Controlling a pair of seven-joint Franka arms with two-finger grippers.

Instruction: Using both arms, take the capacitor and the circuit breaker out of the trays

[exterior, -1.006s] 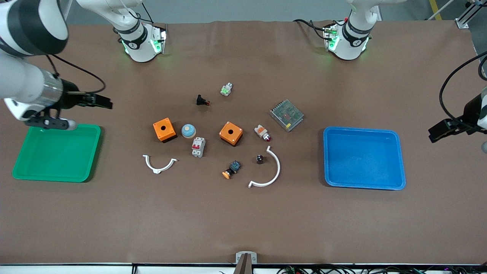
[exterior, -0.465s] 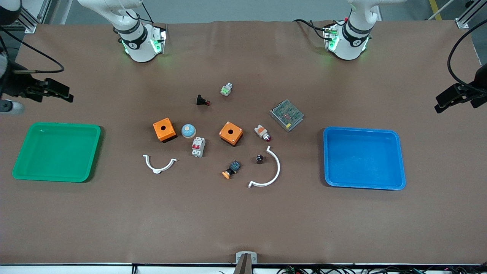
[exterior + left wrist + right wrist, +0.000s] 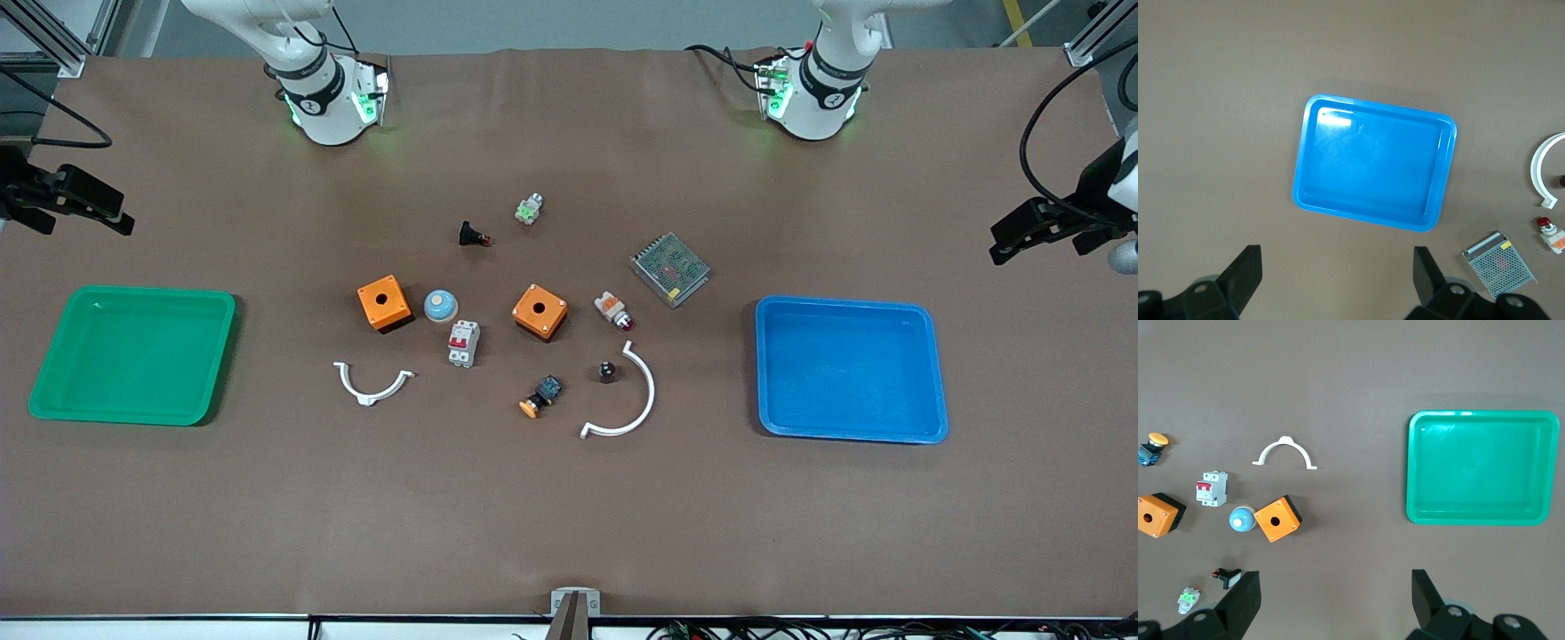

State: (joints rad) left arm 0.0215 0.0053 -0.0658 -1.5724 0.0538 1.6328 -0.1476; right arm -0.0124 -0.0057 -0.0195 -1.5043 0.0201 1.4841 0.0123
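Bench [image 3: 569,516]: brown surface; parts grouped at its middle, one tray toward each end.
Large white arc [image 3: 628,397]: nearest part of the middle group, lying flat.
Orange-capped button [image 3: 540,396]: beside the large arc, toward the right arm's end.
Small white arc [image 3: 372,383]: near the green tray's side of the group, lying flat.
Capacitor [image 3: 607,371]: on the bench inside the curve of the large arc, apart from it, untouched.
Breaker [image 3: 463,343]: on the bench between the two orange boxes and slightly nearer the camera; red levers face up; untouched.
Orange boxes: one [image 3: 384,303] toward the right arm's end, one [image 3: 540,311] at mid-group.
Blue dome [image 3: 440,306]: just beside the first orange box.
Green tray [image 3: 133,354]: toward the right arm's end, nothing in it.
Blue tray [image 3: 849,369]: toward the left arm's end, nothing in it.
Metal mesh box [image 3: 669,268]: between the middle group and the blue tray, farther from the camera.
Right gripper [image 3: 84,203]: in the air at the right arm's end of the bench, above the edge strip farther than the green tray; jaws spread wide, holding nothing.
Left gripper [image 3: 1036,233]: in the air at the left arm's end, over the bench edge farther than the blue tray; jaws spread wide, holding nothing.
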